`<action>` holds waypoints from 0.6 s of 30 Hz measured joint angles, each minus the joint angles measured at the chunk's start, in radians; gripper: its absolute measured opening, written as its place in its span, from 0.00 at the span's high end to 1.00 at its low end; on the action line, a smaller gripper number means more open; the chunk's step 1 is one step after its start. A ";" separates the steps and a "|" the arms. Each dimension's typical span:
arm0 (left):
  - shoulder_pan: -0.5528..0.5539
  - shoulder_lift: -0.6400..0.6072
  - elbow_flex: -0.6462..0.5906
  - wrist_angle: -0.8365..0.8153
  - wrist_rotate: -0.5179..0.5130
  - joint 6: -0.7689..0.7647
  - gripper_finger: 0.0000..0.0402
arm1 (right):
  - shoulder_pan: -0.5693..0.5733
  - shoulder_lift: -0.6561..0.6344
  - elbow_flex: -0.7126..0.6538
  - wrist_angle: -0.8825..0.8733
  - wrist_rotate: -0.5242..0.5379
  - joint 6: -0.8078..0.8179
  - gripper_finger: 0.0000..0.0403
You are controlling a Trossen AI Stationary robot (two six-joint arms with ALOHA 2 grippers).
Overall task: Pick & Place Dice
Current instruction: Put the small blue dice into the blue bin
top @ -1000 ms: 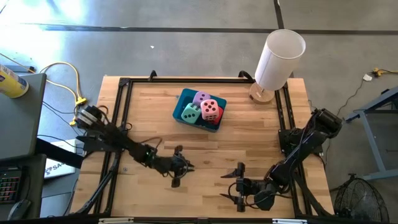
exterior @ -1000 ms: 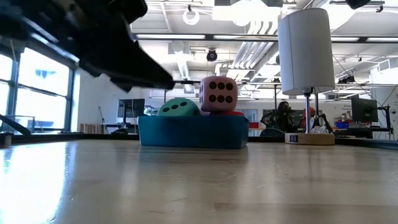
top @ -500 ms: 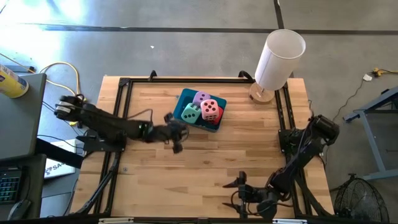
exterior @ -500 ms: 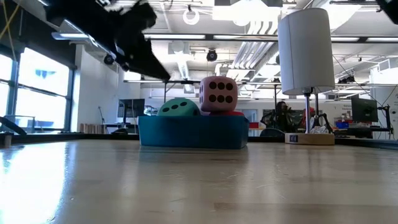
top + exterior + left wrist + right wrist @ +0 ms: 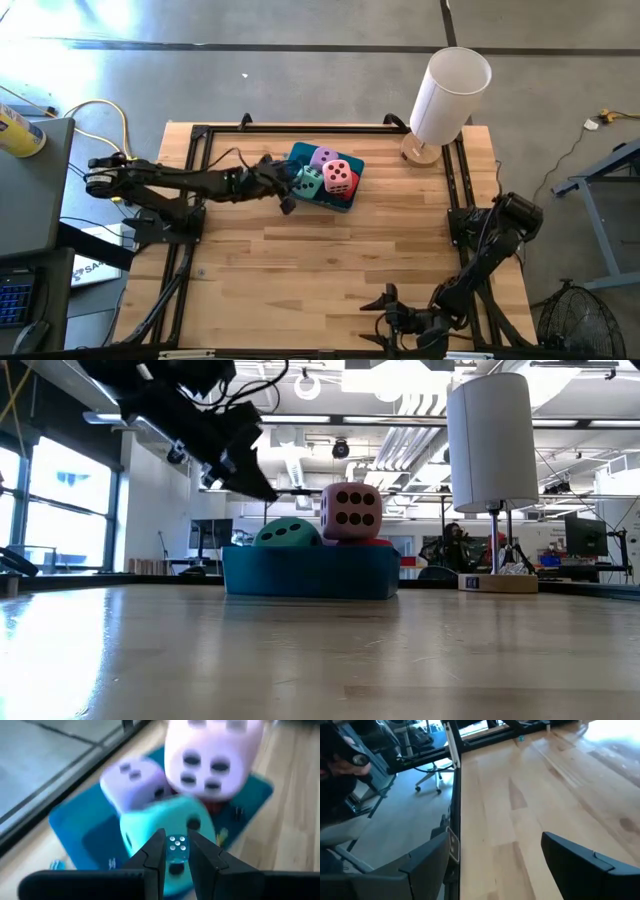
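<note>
The teal tray point(image 5: 295, 187) at the table's far middle holds the dice: mint green point(image 5: 307, 181), lilac point(image 5: 324, 157), and pink point(image 5: 339, 174) resting on top of red point(image 5: 351, 188). My left gripper point(image 5: 286, 193) hovers at the tray's left end, above its rim in the low view point(image 5: 255, 485), shut on a tiny clear teal die point(image 5: 177, 846) with white pips. Close behind it stand the mint die point(image 5: 160, 820), lilac die point(image 5: 132, 782) and pink die point(image 5: 212, 755). My right gripper point(image 5: 387, 313) waits open at the near edge. My left gripper pinches the tiny teal die by two opposite sides point(image 5: 170, 851) between its two fingertips point(image 5: 156, 851). The fingers come from the table's left, slanting slightly down. The die is lifted clear, in front of the mint die.
A tall white cylinder point(image 5: 447, 92) on a round wooden base stands at the back right corner. Black frame rails point(image 5: 196, 190) run along the table's sides. Bare wooden tabletop point(image 5: 330, 260) lies between the tray and the near edge.
My left gripper has swung from the table's near middle toward the far edge and up, ending at the tray's left end, still shut. My right gripper has drawn back toward the near edge and sunk a little, staying open.
</note>
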 joint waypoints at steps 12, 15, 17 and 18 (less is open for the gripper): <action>0.234 0.039 0.002 0.129 0.235 -0.037 0.87 | 0.013 0.015 0.000 0.069 0.060 0.033 0.24; 0.260 0.053 0.002 0.144 0.264 -0.058 0.87 | 0.021 0.015 0.000 0.068 0.070 0.038 0.24; 0.267 0.060 0.002 0.146 0.264 -0.061 0.87 | 0.022 0.015 0.000 0.070 0.077 0.039 0.24; 0.270 0.065 0.002 0.142 0.264 -0.061 0.87 | 0.023 0.015 0.000 0.070 0.078 0.039 0.24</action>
